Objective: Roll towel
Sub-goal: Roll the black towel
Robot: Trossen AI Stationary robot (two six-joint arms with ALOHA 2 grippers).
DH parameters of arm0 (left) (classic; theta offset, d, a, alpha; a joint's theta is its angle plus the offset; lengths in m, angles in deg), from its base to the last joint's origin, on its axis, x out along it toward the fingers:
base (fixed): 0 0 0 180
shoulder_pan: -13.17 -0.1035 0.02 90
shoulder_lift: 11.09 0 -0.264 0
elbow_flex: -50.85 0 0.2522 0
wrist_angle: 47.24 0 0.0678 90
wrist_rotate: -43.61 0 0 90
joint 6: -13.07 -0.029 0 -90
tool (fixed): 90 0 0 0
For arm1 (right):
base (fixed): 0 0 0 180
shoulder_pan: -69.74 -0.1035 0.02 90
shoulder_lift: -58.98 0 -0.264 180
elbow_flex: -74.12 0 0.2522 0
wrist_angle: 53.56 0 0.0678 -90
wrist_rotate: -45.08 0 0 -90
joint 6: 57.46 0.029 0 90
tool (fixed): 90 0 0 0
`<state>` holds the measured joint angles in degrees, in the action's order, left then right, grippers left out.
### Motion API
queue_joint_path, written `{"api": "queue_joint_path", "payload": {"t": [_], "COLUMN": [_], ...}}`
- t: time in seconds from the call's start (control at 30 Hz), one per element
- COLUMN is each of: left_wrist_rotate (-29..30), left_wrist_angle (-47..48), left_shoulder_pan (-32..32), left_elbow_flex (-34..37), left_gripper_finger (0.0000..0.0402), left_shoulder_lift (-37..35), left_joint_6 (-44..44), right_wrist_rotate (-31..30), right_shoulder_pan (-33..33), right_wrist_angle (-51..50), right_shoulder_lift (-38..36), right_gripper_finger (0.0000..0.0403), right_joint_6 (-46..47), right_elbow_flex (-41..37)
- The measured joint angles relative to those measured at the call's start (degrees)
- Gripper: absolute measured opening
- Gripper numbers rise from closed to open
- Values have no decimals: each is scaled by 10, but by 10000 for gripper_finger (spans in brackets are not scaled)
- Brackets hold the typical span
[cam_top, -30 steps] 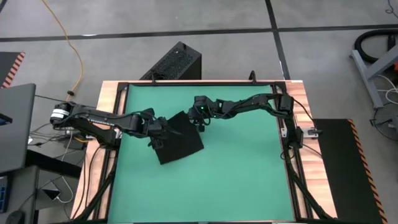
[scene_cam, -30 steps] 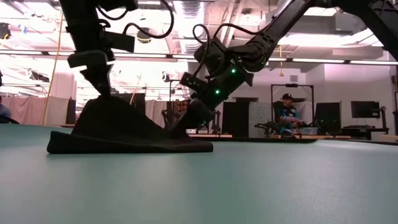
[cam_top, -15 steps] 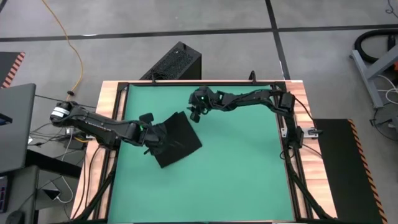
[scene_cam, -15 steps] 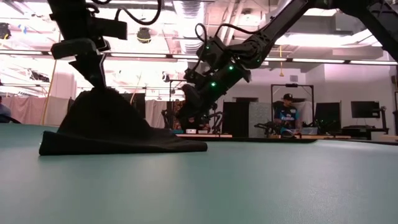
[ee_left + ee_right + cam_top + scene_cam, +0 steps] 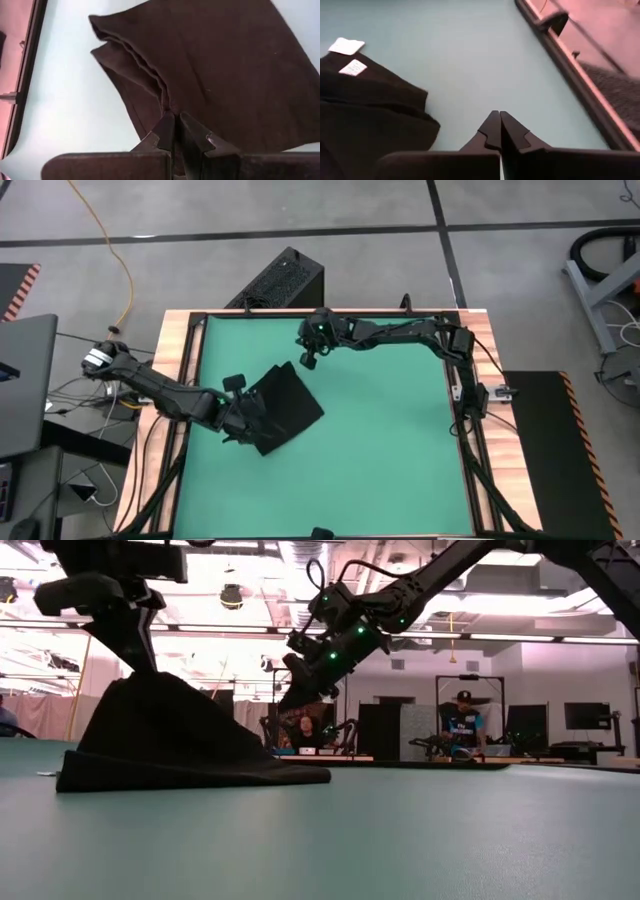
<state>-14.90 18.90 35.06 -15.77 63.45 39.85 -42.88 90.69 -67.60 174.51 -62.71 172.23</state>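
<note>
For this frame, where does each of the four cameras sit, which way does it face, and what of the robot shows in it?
High view: overhead, straight down on the green mat; both arms, towel.
Low view: table height, level into the room; left end effector lifting the towel, right end effector raised clear.
Left wrist view: its end effector shut on the towel.
Right wrist view: its empty end effector, shut, above the mat.
All four share the towel.

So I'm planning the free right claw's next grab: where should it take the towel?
Probably the low, flat corner of the towel, coming down from above. The left claw already pinches a fold up into a peak, while the shut right claw hangs clear of the cloth.
</note>
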Motion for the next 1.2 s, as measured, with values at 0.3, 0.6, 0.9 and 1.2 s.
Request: {"api": "queue_joint_path", "payload": {"t": [0.3, 0.6, 0.9, 1.2], "left_wrist_rotate": [19, -22, -86, -101], "left_wrist_angle": [-9, 32, -14, -39], "left_shoulder_pan": [30, 2, 8, 9], "left_elbow_flex": [0, 52, 112, 127], "left_gripper_finger": [0, 0, 0, 0], "left_shoulder_lift": [5, 5, 6, 6], "left_joint_6": [0, 75, 179, 202], "right_wrist_rotate": [48, 53, 102, 149], "right_shoulder_pan": [-5, -9, -17, -78], "right_wrist_angle": [10, -49, 0, -53], "right_shoulder_lift": [0, -20, 7, 17], "right_gripper_finger": [6, 6, 6, 6], "right_joint_6": [57, 35, 50, 4], "right_elbow_flex": [-4, -4, -4, -3]}}
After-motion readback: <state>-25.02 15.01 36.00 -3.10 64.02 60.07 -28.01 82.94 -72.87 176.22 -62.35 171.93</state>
